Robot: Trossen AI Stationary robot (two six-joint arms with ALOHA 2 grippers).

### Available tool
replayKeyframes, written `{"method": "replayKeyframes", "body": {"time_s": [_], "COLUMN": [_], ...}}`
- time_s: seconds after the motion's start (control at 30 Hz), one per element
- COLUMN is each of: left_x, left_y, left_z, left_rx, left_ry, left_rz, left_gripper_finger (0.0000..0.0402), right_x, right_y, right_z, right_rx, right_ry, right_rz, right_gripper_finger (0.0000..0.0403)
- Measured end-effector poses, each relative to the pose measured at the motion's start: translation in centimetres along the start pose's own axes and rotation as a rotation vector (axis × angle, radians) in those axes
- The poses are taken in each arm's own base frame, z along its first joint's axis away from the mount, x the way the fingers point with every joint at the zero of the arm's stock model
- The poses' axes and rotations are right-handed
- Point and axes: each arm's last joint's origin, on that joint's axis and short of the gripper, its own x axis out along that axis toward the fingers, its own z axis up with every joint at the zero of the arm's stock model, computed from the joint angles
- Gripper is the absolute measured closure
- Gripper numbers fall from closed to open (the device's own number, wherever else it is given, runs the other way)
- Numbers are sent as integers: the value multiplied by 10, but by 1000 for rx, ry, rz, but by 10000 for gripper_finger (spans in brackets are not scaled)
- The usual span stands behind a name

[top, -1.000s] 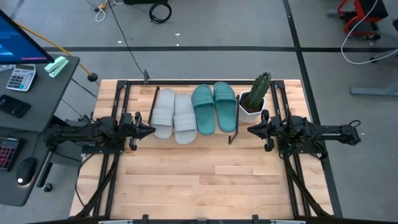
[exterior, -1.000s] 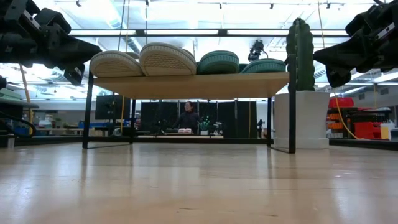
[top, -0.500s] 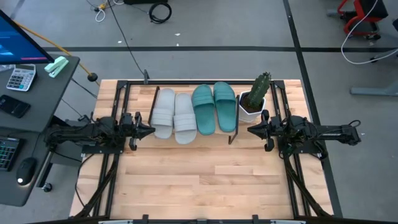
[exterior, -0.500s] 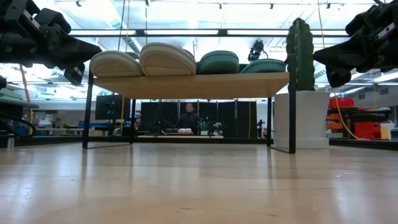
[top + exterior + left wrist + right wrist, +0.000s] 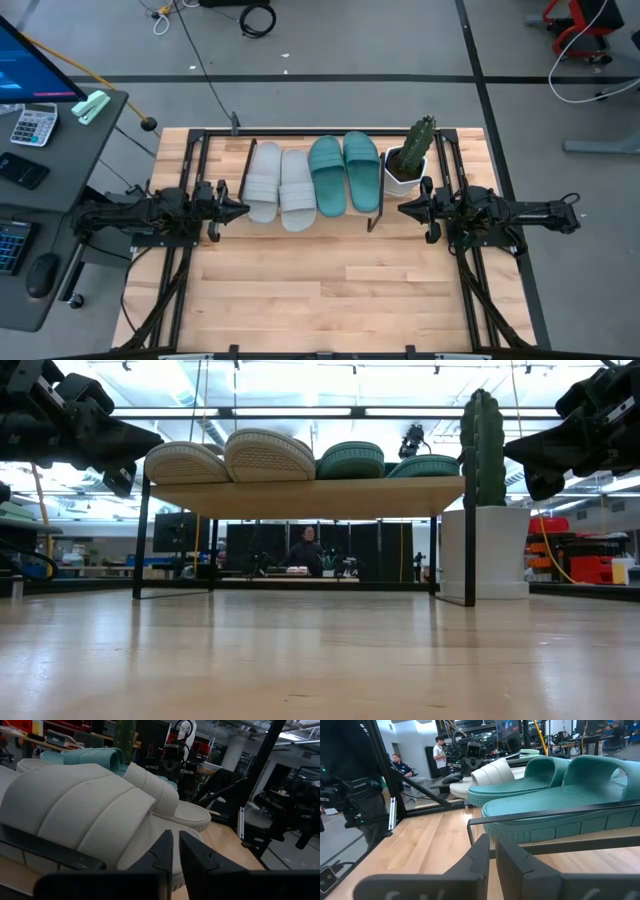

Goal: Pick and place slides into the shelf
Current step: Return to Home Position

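Low view: the shelf (image 5: pixel 300 497) carries all four slides, the grey pair (image 5: pixel 232 457) to the left and the teal pair (image 5: pixel 385 461) to the right, with only their near ends showing. The left hand (image 5: pixel 140 445) and right hand (image 5: pixel 520 455) hang apart from the shelf's ends, each partly cut off at the picture's edge. A potted cactus (image 5: pixel 483 510) stands just beside the right legs.

High view: bare worktop (image 5: pixel 320 290) lies open in front of the shelf.

Wrist views: each hand's fingers nearly meet and grip nothing.

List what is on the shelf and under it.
On the shelf: two grey slides, two teal slides. Under it, only bare tabletop. The slides hide most of its plank from above.
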Motion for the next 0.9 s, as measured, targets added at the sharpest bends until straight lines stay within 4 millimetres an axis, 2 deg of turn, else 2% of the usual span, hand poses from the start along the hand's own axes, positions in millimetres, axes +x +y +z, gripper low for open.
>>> {"method": "replayKeyframes", "body": {"time_s": [0.23,0.57,0.9], "left_x": [0,0,0], "left_y": [0,0,0], "left_z": [0,0,0], "left_rx": [0,0,0], "left_ry": [0,0,0], "left_rz": [0,0,0], "left_gripper_finger": [374,361,375], "right_x": [0,0,0], "right_y": [0,0,0], "right_z": [0,0,0], "right_rx": [0,0,0], "right_ry": [0,0,0], "right_rz": [0,0,0], "right_gripper_finger": [367,364,363]}}
